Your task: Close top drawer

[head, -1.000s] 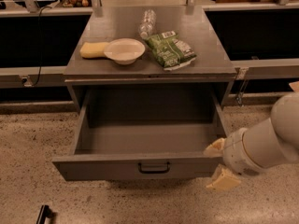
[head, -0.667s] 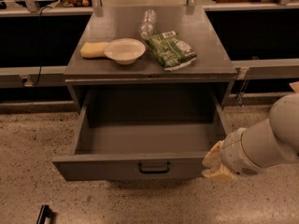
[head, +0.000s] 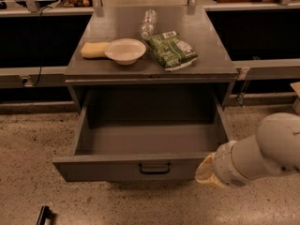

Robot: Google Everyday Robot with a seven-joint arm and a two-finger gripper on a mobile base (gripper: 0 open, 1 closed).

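The top drawer (head: 93, 169) is a wide, deep grey metal drawer, pulled fully open and empty, with a small black bar handle (head: 154, 168) at the centre of its front panel. My gripper (head: 205, 172) sits at the end of the white arm (head: 262, 153) at the lower right. It is against the right end of the drawer's front panel, to the right of the handle. The gripper's closed fingers show in front of the arm's wrist.
On the cabinet top (head: 211, 46) lie a yellow sponge (head: 93, 49), a white bowl (head: 125, 50), a green snack bag (head: 171, 49) and a plastic bottle (head: 148, 24). Dark counters run left and right. Speckled floor lies in front, with a small black object (head: 43, 215) at the bottom left.
The arm has moved left, bringing the gripper from beside the drawer's right corner up to the right end of its front panel. The drawer has not visibly moved.
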